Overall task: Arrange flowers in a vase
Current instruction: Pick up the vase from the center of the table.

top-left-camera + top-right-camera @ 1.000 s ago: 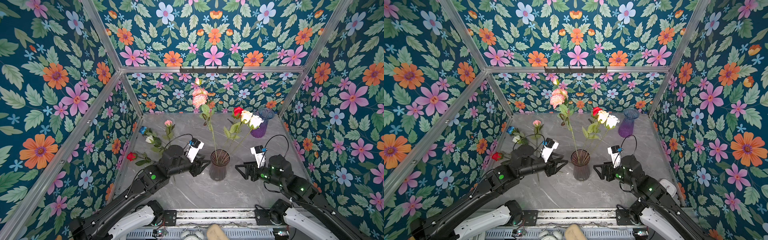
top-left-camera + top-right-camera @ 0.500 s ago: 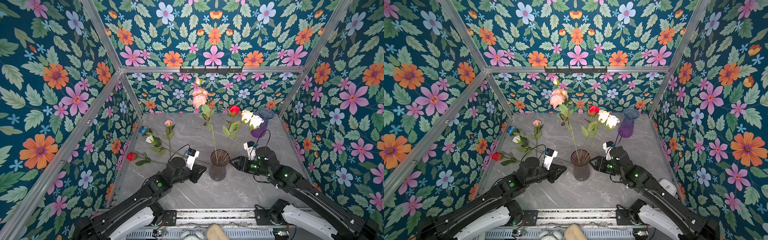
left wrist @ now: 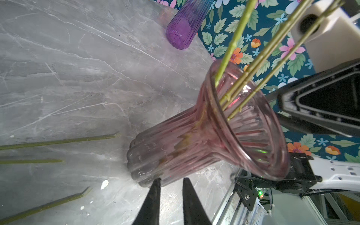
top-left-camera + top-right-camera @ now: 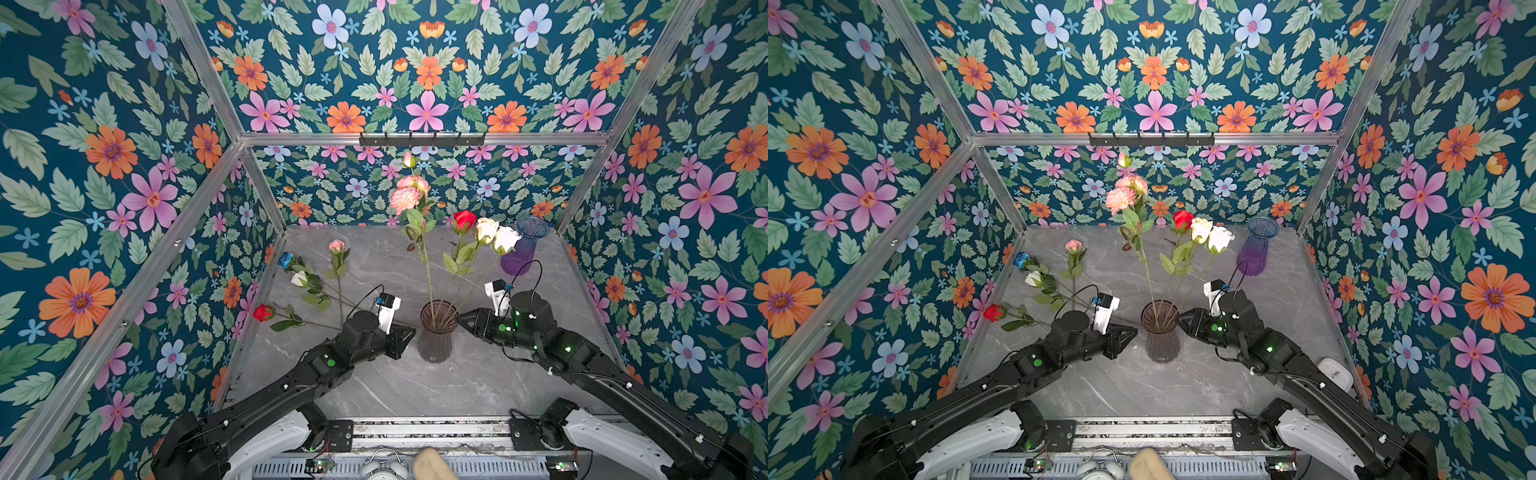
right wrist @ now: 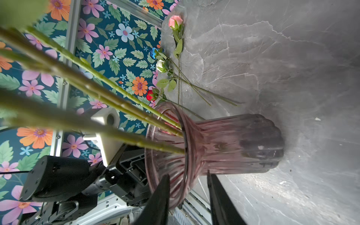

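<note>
Flowers (image 4: 405, 199) half arranged: four stand in the smoky vase (image 4: 435, 336), four lie on the table (image 4: 415, 386) on the left arm's side.

Your right gripper (image 5: 188, 174) sits part-open astride the vase rim; whether it pinches the glass cannot be told. Your left gripper (image 3: 170, 180) hovers beside the vase's upper part, jaws narrowly apart and empty. If you are steadying the vase, hold lightly: the tall stems (image 4: 453, 286) lean rightward and could tip it. Then send the left for the lying red rose (image 4: 263, 312).
</note>
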### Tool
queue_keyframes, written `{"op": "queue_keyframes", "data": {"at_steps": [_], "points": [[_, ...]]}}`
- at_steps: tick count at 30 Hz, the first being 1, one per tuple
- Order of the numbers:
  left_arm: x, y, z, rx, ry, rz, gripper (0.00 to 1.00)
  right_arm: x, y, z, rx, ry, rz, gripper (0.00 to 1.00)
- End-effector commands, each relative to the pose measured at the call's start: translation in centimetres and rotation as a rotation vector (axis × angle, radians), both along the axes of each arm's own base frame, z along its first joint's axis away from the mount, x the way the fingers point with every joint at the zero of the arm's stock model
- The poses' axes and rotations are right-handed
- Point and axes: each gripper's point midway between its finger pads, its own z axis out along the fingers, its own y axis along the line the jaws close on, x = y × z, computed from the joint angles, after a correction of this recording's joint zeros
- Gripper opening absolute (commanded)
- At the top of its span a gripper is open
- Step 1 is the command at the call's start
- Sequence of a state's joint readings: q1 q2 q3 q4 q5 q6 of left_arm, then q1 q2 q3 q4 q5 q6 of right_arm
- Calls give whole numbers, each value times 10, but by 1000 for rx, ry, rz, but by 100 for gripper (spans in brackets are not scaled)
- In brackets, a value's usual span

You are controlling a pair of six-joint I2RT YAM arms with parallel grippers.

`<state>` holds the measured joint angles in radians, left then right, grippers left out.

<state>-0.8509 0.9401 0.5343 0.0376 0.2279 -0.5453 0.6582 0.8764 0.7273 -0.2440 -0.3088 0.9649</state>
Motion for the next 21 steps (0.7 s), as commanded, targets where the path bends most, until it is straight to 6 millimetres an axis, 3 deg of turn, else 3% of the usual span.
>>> {"op": "queue_keyframes", "data": {"at_steps": [1, 13, 21], "points": [[9, 0, 4, 19, -54, 16, 24, 3, 1, 5, 26, 0, -17, 36], [11, -5, 7, 24, -78, -3, 24, 7, 19, -17, -49, 116, 36, 30], [13, -11, 3, 32, -80, -20, 24, 8, 34, -19, -139, 131, 82, 27]]}}
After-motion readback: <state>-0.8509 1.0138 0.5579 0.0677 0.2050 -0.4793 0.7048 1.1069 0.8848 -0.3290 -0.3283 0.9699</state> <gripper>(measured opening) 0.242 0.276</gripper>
